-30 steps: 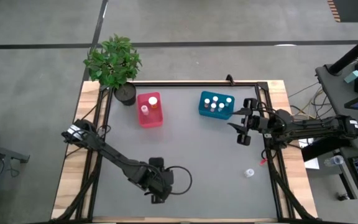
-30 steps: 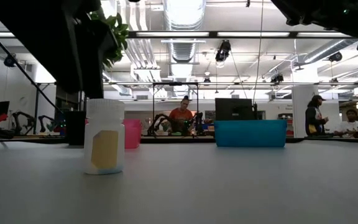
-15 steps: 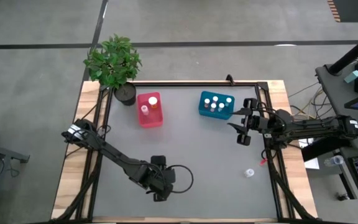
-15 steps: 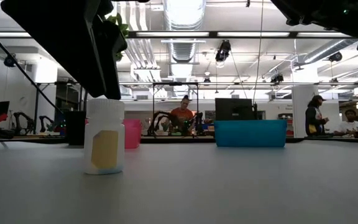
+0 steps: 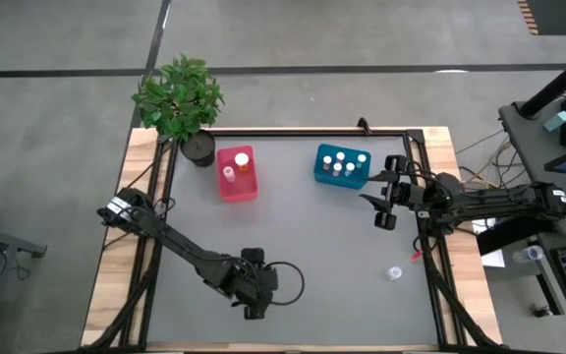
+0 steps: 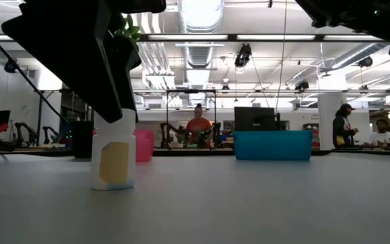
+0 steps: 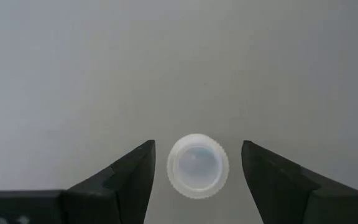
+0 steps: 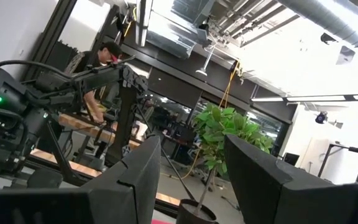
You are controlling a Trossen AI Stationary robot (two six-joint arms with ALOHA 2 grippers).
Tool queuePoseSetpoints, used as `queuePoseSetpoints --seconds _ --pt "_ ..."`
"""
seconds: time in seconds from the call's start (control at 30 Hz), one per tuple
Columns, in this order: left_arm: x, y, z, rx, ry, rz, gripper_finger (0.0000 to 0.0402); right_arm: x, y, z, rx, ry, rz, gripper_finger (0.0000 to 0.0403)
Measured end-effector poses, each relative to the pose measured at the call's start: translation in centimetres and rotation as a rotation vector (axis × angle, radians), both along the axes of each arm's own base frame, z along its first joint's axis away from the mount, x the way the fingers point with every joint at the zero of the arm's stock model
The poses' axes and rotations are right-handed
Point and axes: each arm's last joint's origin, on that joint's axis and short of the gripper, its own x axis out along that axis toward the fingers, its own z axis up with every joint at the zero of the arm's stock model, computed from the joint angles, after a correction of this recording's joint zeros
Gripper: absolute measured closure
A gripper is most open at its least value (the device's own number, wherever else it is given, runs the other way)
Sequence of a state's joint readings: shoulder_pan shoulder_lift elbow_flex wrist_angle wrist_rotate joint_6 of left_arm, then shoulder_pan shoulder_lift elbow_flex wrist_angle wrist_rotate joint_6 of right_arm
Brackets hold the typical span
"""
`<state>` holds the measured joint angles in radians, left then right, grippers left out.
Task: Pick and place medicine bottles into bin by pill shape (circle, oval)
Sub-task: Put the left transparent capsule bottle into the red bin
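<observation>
I hold the left gripper [image 7: 194, 180] spread astride a medicine bottle [image 7: 197, 166] at the table's near centre, not yet gripping. Next: lower, close, lift. The right gripper [image 5: 385, 200], spread, waits by the teal bin [image 5: 341, 166].

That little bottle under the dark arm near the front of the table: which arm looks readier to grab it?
The left. Its end effector hangs open right over that bottle, one finger on each side of the white cap. The right end effector waits by the teal bin, far from it.
</observation>
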<state>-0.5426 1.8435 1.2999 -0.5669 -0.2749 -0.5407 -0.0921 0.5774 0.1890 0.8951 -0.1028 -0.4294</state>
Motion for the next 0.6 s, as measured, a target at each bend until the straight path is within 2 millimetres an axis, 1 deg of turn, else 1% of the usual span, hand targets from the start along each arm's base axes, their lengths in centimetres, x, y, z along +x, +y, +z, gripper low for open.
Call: queuePoseSetpoints --seconds 0.07,0.17,0.37,0.47,0.6 --pt "-0.01 0.01 -0.02 0.0 0.001 0.0 0.0189 0.0 0.0 0.0 0.0 0.0 0.0 0.0236" --pt "-0.02 0.06 -0.1 0.001 0.002 0.002 0.0207 0.0 0.0 0.0 0.0 0.0 0.0 0.0236" --pt "-0.06 0.15 -0.25 0.004 0.004 0.005 0.0264 0.0 0.0 0.0 0.0 0.0 0.0 0.0236" --pt "-0.03 0.18 -0.24 0.004 0.004 0.006 0.0286 0.0 0.0 0.0 0.0 0.0 -0.001 0.0236" --pt "-0.06 0.26 -0.09 0.002 0.001 0.008 0.0287 0.0 0.0 0.0 0.0 0.0 -0.001 0.0236"
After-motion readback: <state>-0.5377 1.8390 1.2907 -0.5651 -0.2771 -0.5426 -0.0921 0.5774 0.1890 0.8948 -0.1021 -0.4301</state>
